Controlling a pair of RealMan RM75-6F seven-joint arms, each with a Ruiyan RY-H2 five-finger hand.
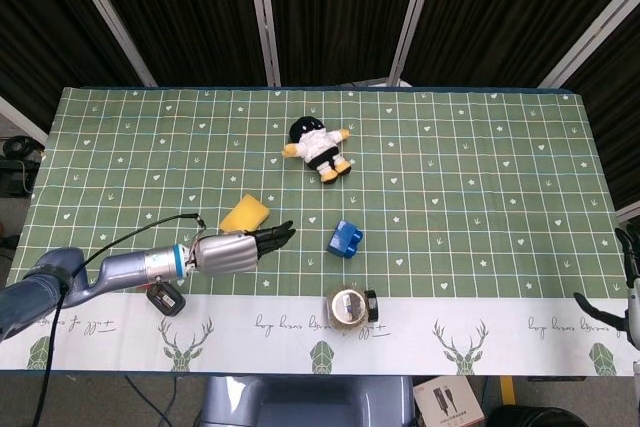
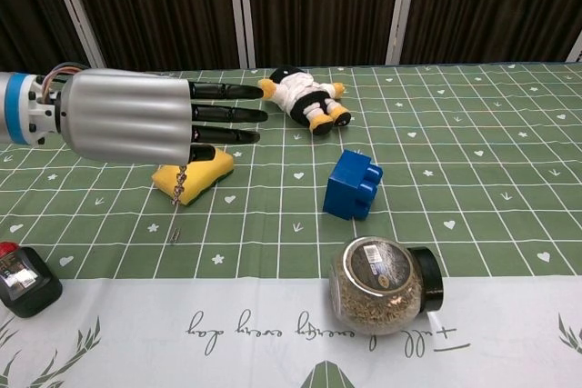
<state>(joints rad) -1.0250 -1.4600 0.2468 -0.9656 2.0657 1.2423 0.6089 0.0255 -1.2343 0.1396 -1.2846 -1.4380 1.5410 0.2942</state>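
**A:** Where is the left hand right now?

**B:** It hangs low over the green checked tablecloth, palm down, fingers stretched out straight and slightly spread. It holds something mostly hidden from view. A small metal chain dangles from under the hand in the chest view.

**A:** What is closest to it?

**B:** The yellow sponge. In the head view it lies just beyond the hand, on the far side of the knuckles. In the chest view the hand covers part of the sponge, and the fingertips reach past it. I cannot tell whether the hand touches it.

**A:** And further out?

**B:** Ahead of the fingertips, near them, sits a blue toy block. Nearer the table's front edge than that block lies a glass jar of seeds on its side, black lid pointing away from the hand. Well beyond the fingertips, toward the far side of the table, lies a plush doll. Behind the hand, beside the wrist, a small black device with a red cap rests on the white border of the cloth.

**A:** The right hand?

**B:** Only a sliver of it shows at the edge of the head view, well apart from everything; its fingers are apart.
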